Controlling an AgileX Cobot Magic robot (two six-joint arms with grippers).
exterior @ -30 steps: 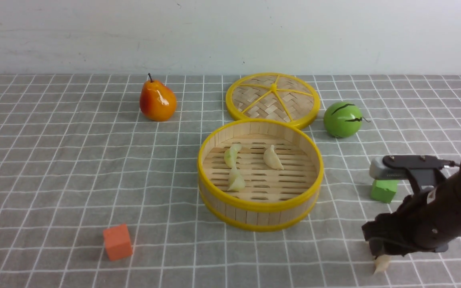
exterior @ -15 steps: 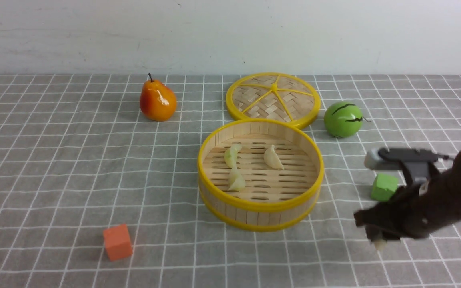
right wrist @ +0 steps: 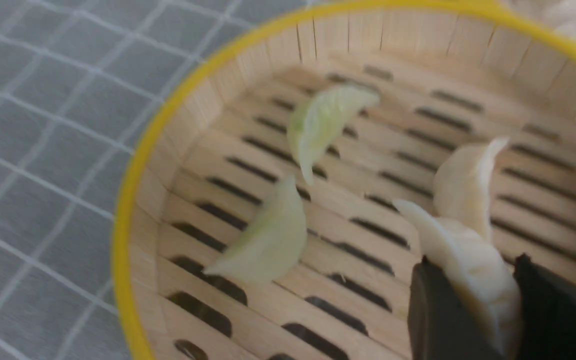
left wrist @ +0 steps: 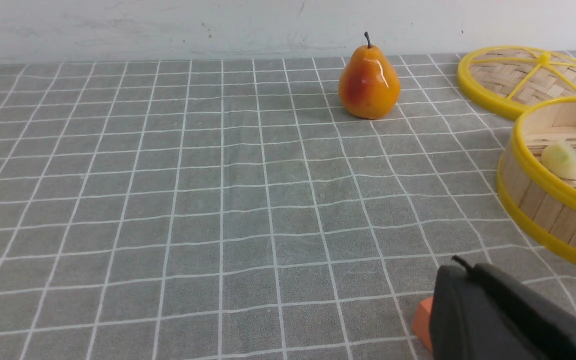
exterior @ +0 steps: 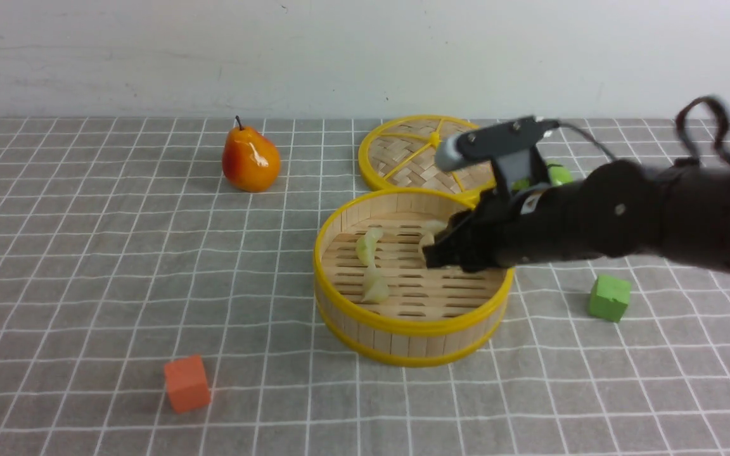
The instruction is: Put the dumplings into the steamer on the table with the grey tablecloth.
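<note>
right gripper [exterior: 433, 252] is inside the steamer [exterior: 412, 345], over the right half of the slat floor, jaws clamped on a cream-white dumpling [right wrist: 468, 265]. right wrist view shows it best: both black fingers [right wrist: 433, 310] pinch its lower end, and the pointed tip sticks out past them. can't tell if it touches the floor or hangs just above. a second cream dumpling [right wrist: 468, 180] lies right behind it. the two overlap in that view, contact unclear, and the view is motion-blurred. in front view the gripper covers both, only pale slivers show at its tip. two green dumplings [exterior: 368, 246] [exterior: 374, 288] lie in the left half of the steamer, fully visible, tips close together. so three are down in the steamer, the fourth is gripped over it. the right arm crosses the lid [exterior: 403, 158] behind the steamer and hides its right side. it also hides nearly all of a round green fruit [exterior: 555, 171]. green cube [exterior: 609, 297] sits clear to the steamer's right, orange cube [exterior: 186, 383] front left, pear [exterior: 249, 161] back left. left gripper [left wrist: 498, 320] is clenched, out of front view. its wrist view shows only a black slab in the corner covering most of the orange cube, and the steamer is cut off at that frame's edge. grey tablecloth [exterior: 86, 253] hides the table completely.
</note>
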